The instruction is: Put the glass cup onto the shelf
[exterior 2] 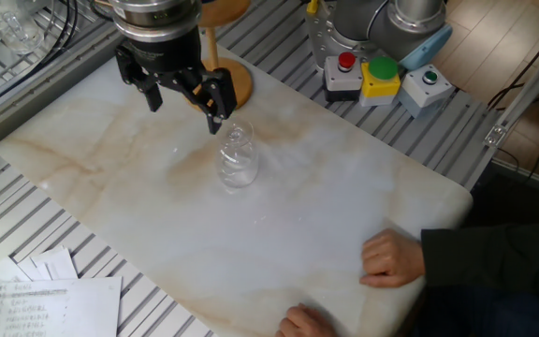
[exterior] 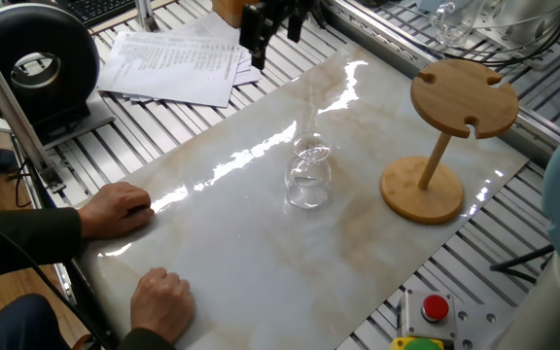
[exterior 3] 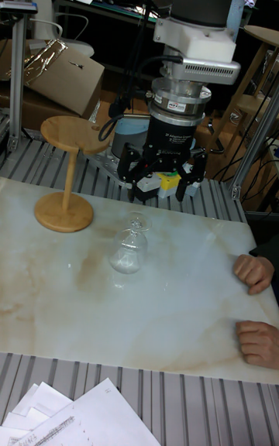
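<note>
The glass cup (exterior: 308,176) stands upside down near the middle of the marble slab, bowl down and round foot up. It is also visible in the other fixed view (exterior 2: 237,161) and the tall fixed view (exterior 3: 129,248). The bamboo shelf (exterior: 463,98) stands apart from the glass, and its disc top reaches higher than the glass. My gripper (exterior 2: 183,99) hovers above and just behind the glass with its fingers spread wide, open and holding nothing. In the tall fixed view the gripper (exterior 3: 163,186) hangs over the glass's foot without touching it.
A person's two hands (exterior: 117,208) rest on the near edge of the slab. Loose papers (exterior: 175,64) lie on the slatted table behind. A red emergency button box (exterior: 435,309) sits by the slab's corner, and a black round device (exterior: 37,68) stands at the left.
</note>
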Tool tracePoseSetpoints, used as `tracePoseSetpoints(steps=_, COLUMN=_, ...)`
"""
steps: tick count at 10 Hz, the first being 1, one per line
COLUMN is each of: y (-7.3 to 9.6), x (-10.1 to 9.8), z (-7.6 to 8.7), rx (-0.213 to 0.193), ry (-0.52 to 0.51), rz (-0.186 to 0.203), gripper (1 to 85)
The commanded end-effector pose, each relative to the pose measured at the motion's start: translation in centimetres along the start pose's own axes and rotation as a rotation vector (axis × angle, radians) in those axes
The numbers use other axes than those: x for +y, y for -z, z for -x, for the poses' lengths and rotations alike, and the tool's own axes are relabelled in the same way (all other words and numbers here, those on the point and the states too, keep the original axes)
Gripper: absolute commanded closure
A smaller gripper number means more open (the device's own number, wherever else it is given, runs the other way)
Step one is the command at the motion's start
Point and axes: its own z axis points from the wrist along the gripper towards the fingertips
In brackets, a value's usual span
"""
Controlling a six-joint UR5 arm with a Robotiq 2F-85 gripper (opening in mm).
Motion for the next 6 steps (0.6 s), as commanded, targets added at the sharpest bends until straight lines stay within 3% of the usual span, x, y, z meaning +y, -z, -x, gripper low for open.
tracePoseSetpoints(steps=1, y=-1.0, x=0.5, z=-2.0, rx=0.058, ry=-0.041, rz=0.003, gripper=32.7)
tracePoseSetpoints(steps=2, y=-1.9, x=0.7, z=-2.9, rx=0.072, ry=-0.02, rz=-0.007, gripper=32.3)
tracePoseSetpoints(steps=3, y=-2.9, x=1.1, z=-3.2, rx=0.056, ry=0.003, rz=-0.003, gripper=32.3)
tracePoseSetpoints(steps=4, y=-3.6, x=2.1, z=-3.0, rx=0.048, ry=-0.092, rz=0.005, gripper=63.3)
tracePoseSetpoints(steps=5, y=-3.7, x=2.9, z=-3.1, rx=0.057, ry=-0.147, rz=-0.003, gripper=84.7)
tracePoseSetpoints(steps=6, y=-3.6, x=2.4, z=-3.7, rx=0.077, ry=-0.126, rz=-0.032, gripper=84.7)
